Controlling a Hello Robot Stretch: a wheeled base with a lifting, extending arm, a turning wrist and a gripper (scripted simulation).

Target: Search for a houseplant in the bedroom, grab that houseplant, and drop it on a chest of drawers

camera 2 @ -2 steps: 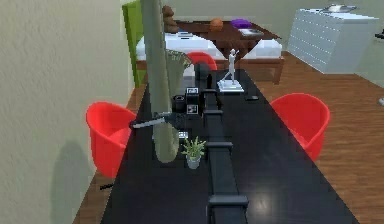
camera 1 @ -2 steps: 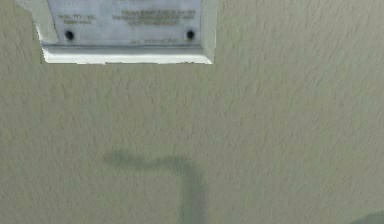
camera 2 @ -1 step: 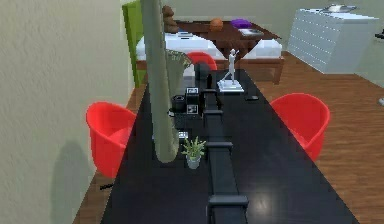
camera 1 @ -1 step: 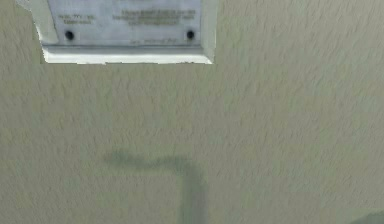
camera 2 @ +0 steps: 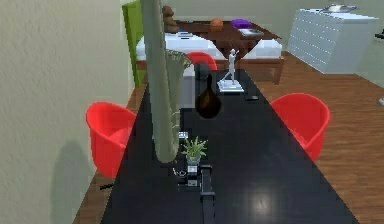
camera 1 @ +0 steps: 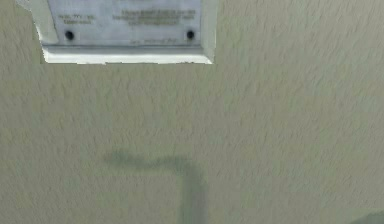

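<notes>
Black tabletop (camera 2: 262, 170) bears the small green houseplant (camera 2: 194, 149) right by the gripper (camera 2: 189, 172), whose jaw spread and hold cannot be told; a clean grab probably needs a straight lift, avoiding the tall pale vase (camera 2: 163, 90) beside it.

A black counter (camera 2: 260, 150) has a red chair (camera 2: 108, 130) at 9 o'clock, a second red chair (camera 2: 300, 118) at 3, a small statue (camera 2: 232, 68) at 12, a bed (camera 2: 240, 38) beyond.

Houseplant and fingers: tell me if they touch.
Cannot tell. In the arm side view the houseplant stands on the table right at the fingers; neither contact nor a gap shows plainly.
</notes>
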